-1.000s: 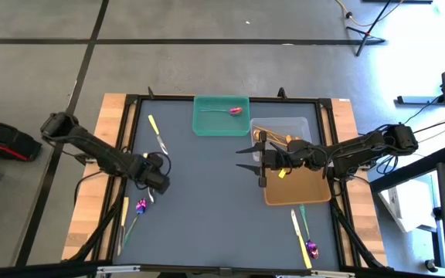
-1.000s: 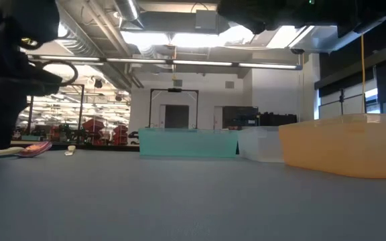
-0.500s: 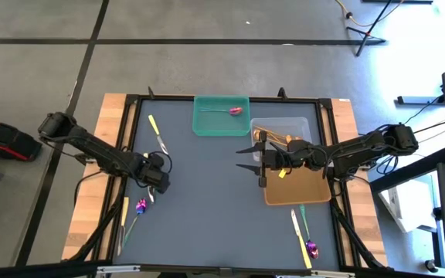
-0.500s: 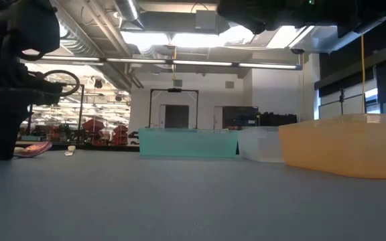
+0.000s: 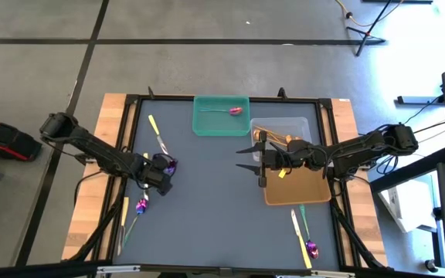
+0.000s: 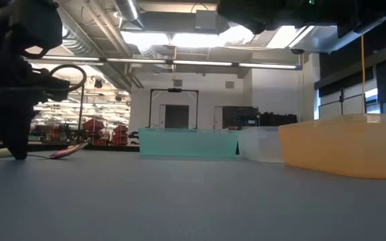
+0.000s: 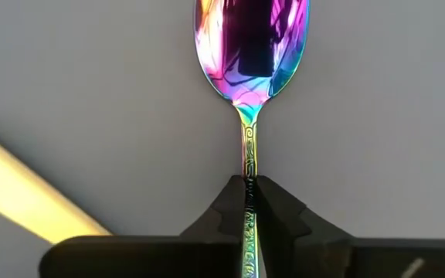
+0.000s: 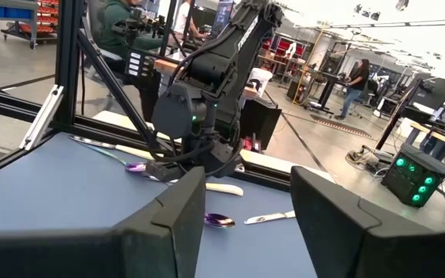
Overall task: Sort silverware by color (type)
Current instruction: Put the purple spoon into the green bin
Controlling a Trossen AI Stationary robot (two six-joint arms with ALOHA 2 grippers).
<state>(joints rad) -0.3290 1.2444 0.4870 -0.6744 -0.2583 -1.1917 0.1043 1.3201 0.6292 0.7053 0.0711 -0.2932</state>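
Observation:
My left gripper (image 5: 158,176) is down at the table's left side, shut on an iridescent purple-headed spoon (image 7: 252,46). The spoon's head (image 5: 169,164) sticks out beyond the fingers toward the far right. My right gripper (image 5: 247,158) hangs open above the table's middle, beside the trays, with nothing between its fingers (image 8: 246,224). Loose silverware lies flat on the mat: a pale yellow knife (image 5: 152,123) at the far left, and a purple spoon (image 5: 140,206) at the near left. Another knife (image 5: 299,232) and purple spoon (image 5: 310,247) lie at the near right. My left gripper pinches the spoon's thin handle (image 7: 247,189) between its two fingertips, a short way behind the head. The fingers come down from above, and the handle runs out forward between them. In the low view the spoon (image 6: 69,150) slants, its head end higher than the handle.
At the far edge, a green tray (image 5: 207,123) holds one purple spoon (image 5: 236,110). A clear tray (image 5: 304,123) with gold spoons (image 5: 280,139) and an orange tray (image 5: 296,193) stand under the right arm. People and equipment show in the room beyond.
My left gripper has come down to the mat and shut on the purple spoon's handle. The spoon lay flat before. Now it slants with its head raised, and the head shows beside the gripper from above. My right arm has kept still.

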